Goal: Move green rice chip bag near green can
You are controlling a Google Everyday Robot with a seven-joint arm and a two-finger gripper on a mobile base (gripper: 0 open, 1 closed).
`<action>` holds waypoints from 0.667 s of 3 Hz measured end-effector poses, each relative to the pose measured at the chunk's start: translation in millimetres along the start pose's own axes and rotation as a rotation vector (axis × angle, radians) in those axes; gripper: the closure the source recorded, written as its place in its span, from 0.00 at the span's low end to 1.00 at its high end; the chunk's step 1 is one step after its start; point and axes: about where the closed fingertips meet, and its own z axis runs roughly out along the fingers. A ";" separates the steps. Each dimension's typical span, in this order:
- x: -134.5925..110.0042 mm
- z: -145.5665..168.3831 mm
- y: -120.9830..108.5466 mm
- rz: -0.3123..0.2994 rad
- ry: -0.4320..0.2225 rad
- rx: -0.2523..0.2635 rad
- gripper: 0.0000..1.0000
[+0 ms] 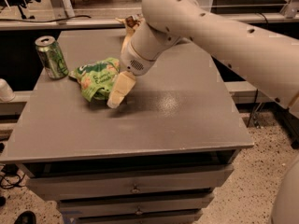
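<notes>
My jaws sit at four o'clock against the crumpled green rice chip bag; they're not holding it; how far open is hidden, can't tell. At its ten o'clock, the green can.

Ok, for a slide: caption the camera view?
Claw at the crumpled glossy green rice chip bag, beside the small green metal can on the grey table.

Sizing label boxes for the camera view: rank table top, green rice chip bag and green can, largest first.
1. table top
2. green rice chip bag, the gripper at its right edge
3. green can, slightly farther back, so the margin is unsure
</notes>
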 end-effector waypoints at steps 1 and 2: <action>22.9 -37.8 -9.9 -0.005 0.018 0.040 0.00; 50.3 -86.5 -14.0 -0.007 -0.001 0.065 0.00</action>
